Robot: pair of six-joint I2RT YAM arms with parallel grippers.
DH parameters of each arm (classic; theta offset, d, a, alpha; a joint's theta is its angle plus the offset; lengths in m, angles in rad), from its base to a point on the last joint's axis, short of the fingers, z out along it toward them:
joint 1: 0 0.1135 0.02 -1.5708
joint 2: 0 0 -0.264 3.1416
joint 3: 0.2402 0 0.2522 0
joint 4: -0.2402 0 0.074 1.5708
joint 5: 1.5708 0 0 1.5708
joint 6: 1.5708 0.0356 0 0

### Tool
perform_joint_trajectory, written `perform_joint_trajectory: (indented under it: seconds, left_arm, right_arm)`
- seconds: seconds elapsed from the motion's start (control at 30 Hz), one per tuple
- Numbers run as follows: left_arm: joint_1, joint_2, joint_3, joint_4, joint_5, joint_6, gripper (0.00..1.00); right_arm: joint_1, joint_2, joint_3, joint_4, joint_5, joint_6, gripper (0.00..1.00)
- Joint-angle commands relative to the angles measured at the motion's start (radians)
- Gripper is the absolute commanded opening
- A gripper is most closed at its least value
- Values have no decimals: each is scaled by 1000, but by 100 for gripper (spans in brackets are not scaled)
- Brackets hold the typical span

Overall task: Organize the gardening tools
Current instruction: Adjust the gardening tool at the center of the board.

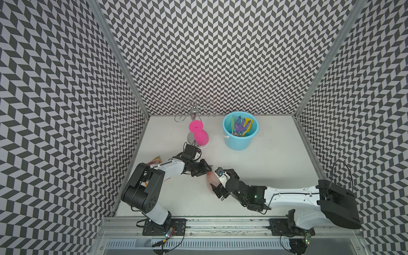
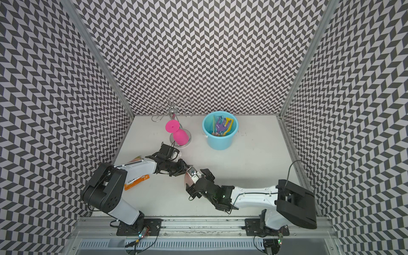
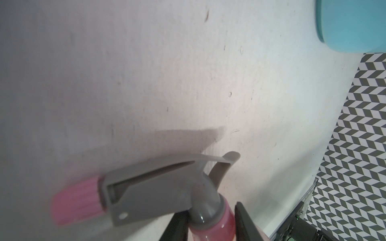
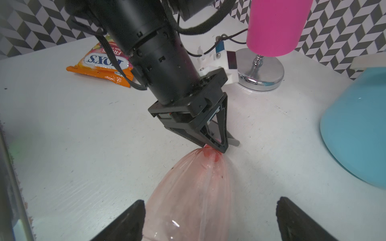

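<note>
The translucent pinkish spray bottle [image 1: 212, 181] [image 4: 192, 187] sits between my two grippers at the front centre of the table. My left gripper [image 1: 208, 171] [image 3: 211, 217] is shut on its pink neck, just below the grey trigger head [image 3: 158, 187]. Around the bottle's wide body my right gripper [image 1: 223, 183] [image 4: 211, 219] stands open: one finger is against it, the other well apart. A purple fork [image 1: 241, 123], a yellow shovel [image 1: 249, 122] and a green trowel [image 1: 233, 122] stand in the blue bucket [image 1: 238, 142] at the back.
A bright pink cup [image 1: 199, 134] hangs on a chrome stand left of the bucket. A colourful snack packet [image 4: 104, 62] lies partly under the left arm. Patterned walls close in three sides.
</note>
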Motion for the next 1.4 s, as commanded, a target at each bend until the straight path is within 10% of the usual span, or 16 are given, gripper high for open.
perform_joint_trajectory:
  seconds: [0.0,0.5,1.37]
  left_arm:
    - [7,-8,18,3,-14,9,17]
    - [7,-208,26,-69,-81,30,5]
    - [-124,-589,60,-198,-441,161,1]
  right_arm:
    - [1,-48,-22,-3,69,32,98]
    - [-26,-129,-54,-52,164,63,98]
    - [-312,-297,-11,-41,-148,144,99]
